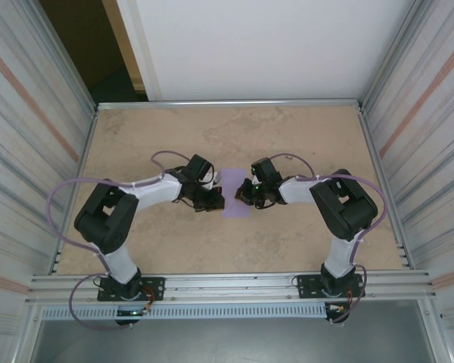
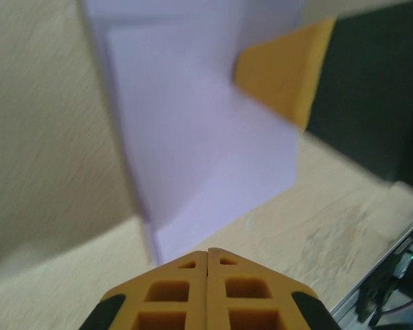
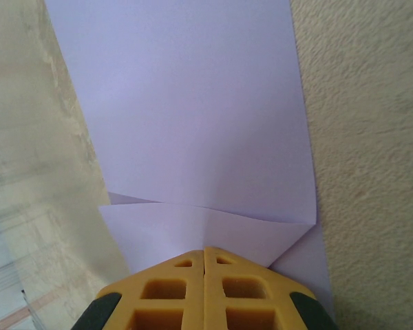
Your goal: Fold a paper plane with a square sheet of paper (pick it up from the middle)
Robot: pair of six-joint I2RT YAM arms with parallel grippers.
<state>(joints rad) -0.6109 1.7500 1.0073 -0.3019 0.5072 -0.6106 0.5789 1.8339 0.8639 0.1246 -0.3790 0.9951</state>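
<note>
Beige bench (image 1: 303, 144) carries the square sheet of paper (image 1: 234, 206), judged thin, light and limp; grasp its middle. Left hand (image 2: 206, 254) and right hand (image 3: 205, 251) are each pressed together.

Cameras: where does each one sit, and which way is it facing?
Top external: above and behind the bases, looking down on the table; both arms, folded lavender paper between them.
Left wrist: on the left arm, facing the paper past the shut left gripper.
Right wrist: likewise, past the shut right gripper.
Shared: the paper.
</note>
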